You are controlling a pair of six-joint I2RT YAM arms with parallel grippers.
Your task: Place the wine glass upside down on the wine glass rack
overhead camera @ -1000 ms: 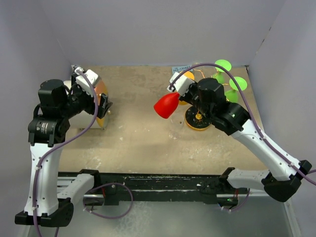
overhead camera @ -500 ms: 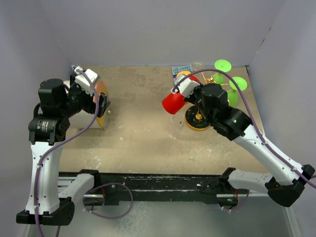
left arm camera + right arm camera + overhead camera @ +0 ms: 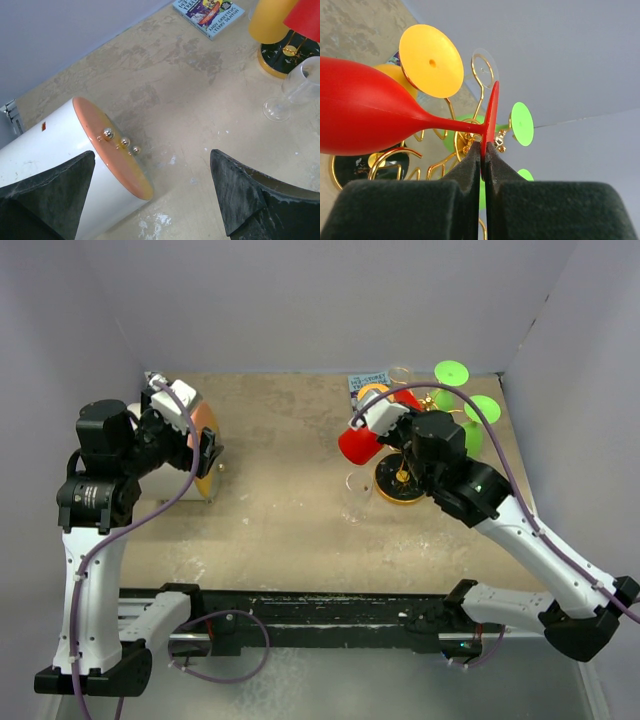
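My right gripper (image 3: 483, 150) is shut on the edge of the foot of a red wine glass (image 3: 365, 120). The glass lies roughly sideways, its stem level, right beside the gold wire rack (image 3: 481, 75). In the top view the red glass (image 3: 360, 443) hangs at the left of the rack, above its round black base (image 3: 400, 483), with my right gripper (image 3: 400, 408) over the rack's arms. A yellow glass (image 3: 431, 61) and green glasses (image 3: 522, 123) hang upside down on the rack. My left gripper (image 3: 150, 195) is open and empty, far to the left.
A clear wine glass (image 3: 356, 495) stands on the table just left of the rack base. A white cylinder with an orange lid (image 3: 195, 445) lies by my left gripper. A book (image 3: 368, 382) lies at the back wall. Grey walls close in the table.
My right gripper has carried the red glass right and back, closer to the rack, and the bowl has swung round. The left arm has not moved.
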